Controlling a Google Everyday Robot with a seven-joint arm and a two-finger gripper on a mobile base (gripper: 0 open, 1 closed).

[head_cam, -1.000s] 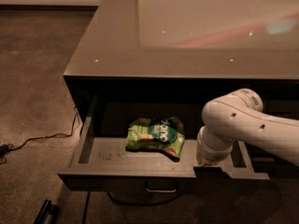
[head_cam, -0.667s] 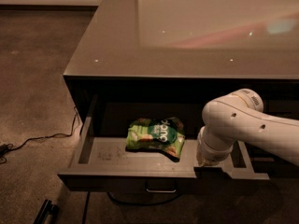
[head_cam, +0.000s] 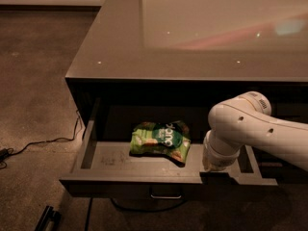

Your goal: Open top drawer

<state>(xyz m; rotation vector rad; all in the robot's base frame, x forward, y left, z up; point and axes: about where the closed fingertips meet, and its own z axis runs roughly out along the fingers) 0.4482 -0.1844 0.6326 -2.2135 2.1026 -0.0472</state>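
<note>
The top drawer (head_cam: 110,160) stands pulled out from under the counter, its shallow grey inside showing. Its dark front (head_cam: 134,186) faces me, with a small metal pull (head_cam: 166,195) at its lower edge. A green snack bag (head_cam: 161,139) lies flat inside the drawer, near the middle. My white arm (head_cam: 250,129) reaches in from the right and bends down at the drawer's front right. My gripper (head_cam: 216,170) is at the drawer's front rim, right of the bag, and its fingers are hidden behind the wrist.
The glossy counter top (head_cam: 192,32) covers the cabinet above the drawer. A black cable (head_cam: 43,143) runs over the floor at the left. A dark bar-like object (head_cam: 45,219) lies on the floor at the bottom left.
</note>
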